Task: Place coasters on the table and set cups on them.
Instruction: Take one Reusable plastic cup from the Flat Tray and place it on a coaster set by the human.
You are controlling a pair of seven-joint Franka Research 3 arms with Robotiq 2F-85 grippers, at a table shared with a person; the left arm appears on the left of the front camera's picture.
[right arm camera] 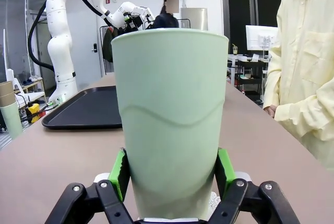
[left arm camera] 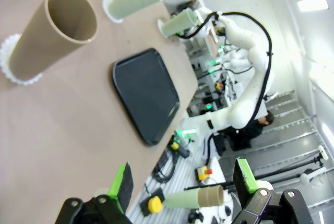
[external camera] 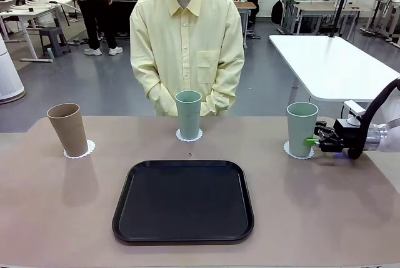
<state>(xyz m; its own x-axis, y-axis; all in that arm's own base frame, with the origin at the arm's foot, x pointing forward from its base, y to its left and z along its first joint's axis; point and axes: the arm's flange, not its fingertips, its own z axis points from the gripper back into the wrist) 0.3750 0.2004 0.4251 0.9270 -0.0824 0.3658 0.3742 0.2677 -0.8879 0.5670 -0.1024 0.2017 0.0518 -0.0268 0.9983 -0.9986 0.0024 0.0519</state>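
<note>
Front view showed the tan cup point(external camera: 68, 129), middle green cup point(external camera: 188, 114) and right green cup point(external camera: 302, 129) each on a coaster point(external camera: 79, 151) on the table point(external camera: 56, 218). The left hand point(left arm camera: 182, 185) gaped empty; the right hand point(external camera: 310, 142) gripped the right green cup.

Three cups stand in a row along the far edge of the desk point(external camera: 56, 218), each on its own coaster. The left cup point(external camera: 67, 129) sits on the left coaster point(external camera: 80, 150) toward the far left corner. The middle cup point(external camera: 188, 114) on its coaster point(external camera: 189, 135) stands at the middle of the far edge. The right cup point(external camera: 302, 129) on its coaster point(external camera: 291, 150) stands toward the right edge. A tray point(external camera: 183, 201) lies nearer the near edge, before the middle cup.
</note>
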